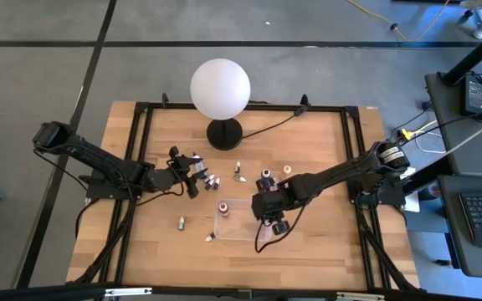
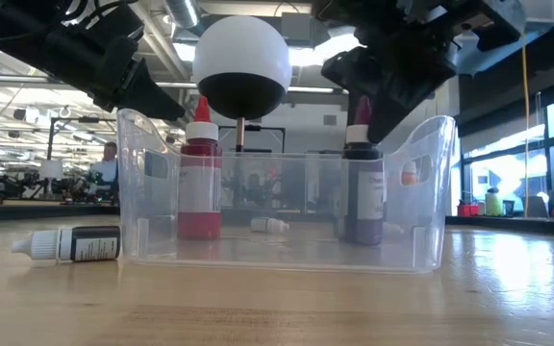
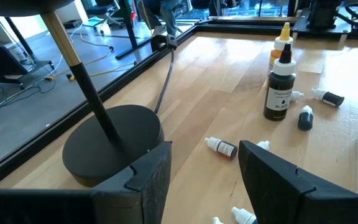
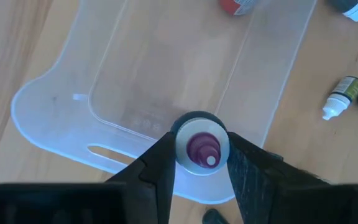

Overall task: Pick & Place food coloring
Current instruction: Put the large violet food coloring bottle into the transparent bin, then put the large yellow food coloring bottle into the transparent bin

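A clear plastic tray [image 1: 239, 224] lies at the table's near middle. A red food coloring bottle [image 2: 200, 183] stands upright in its left end. A dark purple bottle [image 2: 361, 192] stands in its right end, with my right gripper [image 4: 202, 163] above it, part open around its top. My left gripper [image 3: 207, 180] hovers open at the table's left middle, near the lamp's base [image 3: 110, 140], touching nothing. More small bottles stand or lie on the wood: a black one [image 3: 279, 87] and a yellow one [image 3: 283, 43] upright, others [image 3: 221, 147] on their sides. My right gripper straddles the purple bottle at the white collar [image 4: 185, 138] below its cap, one finger on each side. The fingers [image 4: 157, 165] come from above, pointing steeply down. The bottle stays upright, its base [image 2: 361, 235] on the tray's floor.
A white globe lamp [image 1: 220, 89] on a black base [image 1: 224, 134] stands at the far middle, its cable running toward the far right. Loose bottles lie left of the tray [image 2: 70, 243] and beyond it [image 1: 238, 173]. Bare wood lies along the table's near edge.
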Motion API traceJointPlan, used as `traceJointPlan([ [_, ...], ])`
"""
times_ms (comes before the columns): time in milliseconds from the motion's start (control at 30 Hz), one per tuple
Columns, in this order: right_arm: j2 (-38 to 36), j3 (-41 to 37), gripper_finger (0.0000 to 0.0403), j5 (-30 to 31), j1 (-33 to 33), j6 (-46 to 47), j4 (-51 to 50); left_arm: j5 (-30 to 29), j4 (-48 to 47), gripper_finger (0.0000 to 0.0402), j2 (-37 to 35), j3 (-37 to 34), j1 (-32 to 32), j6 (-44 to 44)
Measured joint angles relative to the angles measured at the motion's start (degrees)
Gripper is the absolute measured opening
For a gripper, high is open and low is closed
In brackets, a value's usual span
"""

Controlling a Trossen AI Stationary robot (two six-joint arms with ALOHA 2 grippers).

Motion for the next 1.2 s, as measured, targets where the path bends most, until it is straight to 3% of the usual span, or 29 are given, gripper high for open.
traceJointPlan([
  [267,0.0,0.0,0.0140,0.0,0.0,-0.2,-0.7,0.0,0.0,0.0182,0.0,0.0,0.0,0.0],
  [567,0.4,2.3,0.0207,0.2,0.0,0.0,-3.6,0.0,0.0,0.0182,0.0,0.0,0.0,0.0],
  [867,0.0,11.0,0.0233,1.6,0.4,0.1,-13.4,0.1,0.0,0.0182,0.0,0.0,0.0,0.0],
  [1033,-5.3,12.6,0.0234,5.7,0.5,4.4,-19.6,1.0,-0.2,0.0182,0.0,0.0,0.0,0.0],
  [1200,-16.6,5.9,0.0234,6.9,0.2,7.5,-16.9,3.1,-0.4,0.0182,0.0,0.0,0.0,0.0],
])
